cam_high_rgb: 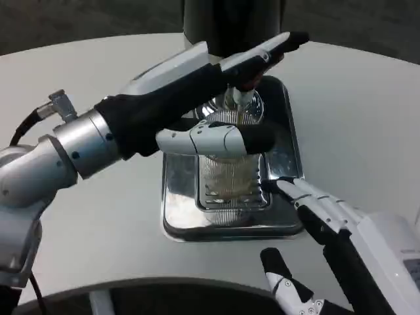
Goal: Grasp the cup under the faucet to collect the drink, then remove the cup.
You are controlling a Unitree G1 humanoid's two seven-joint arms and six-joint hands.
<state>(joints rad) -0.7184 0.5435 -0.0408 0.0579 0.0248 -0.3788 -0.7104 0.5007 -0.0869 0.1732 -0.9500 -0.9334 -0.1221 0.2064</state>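
Silver forearm first, coming in from the table's left edge: my left hand (197, 92) reaches across to the middle of the table, its long fingers (272, 49) stretched out flat over the top of the dark dispenser's faucet (239, 98), while its white thumb (216, 139) lies crosswise in front of the ribbed clear glass cup (226, 174). From this angle I cannot tell whether that thumb touches the rim or only hangs in front of it, and nothing shows the hand closed round anything, so I read it as spread and empty. The cup stands upright on the slotted grate in the middle of the shiny metal drip tray (177, 216), directly below the faucet spout, so it is placed where it should be. I think I see a pale yellowish tint through the lower ribs, which may be drink already collected, but reflections from the tray make that uncertain, and I cannot make out a stream. Further right, near the tray's front right corner, my right hand (328, 210) waits with its white and black fingers held apart, the tips just beside the cup's base and over the tray's rim, gripping nothing. My judgement: the positioning is done and the filling is either under way or about done; what is left is a proper grasp on the cup by the right hand and lifting it clear of the tray.
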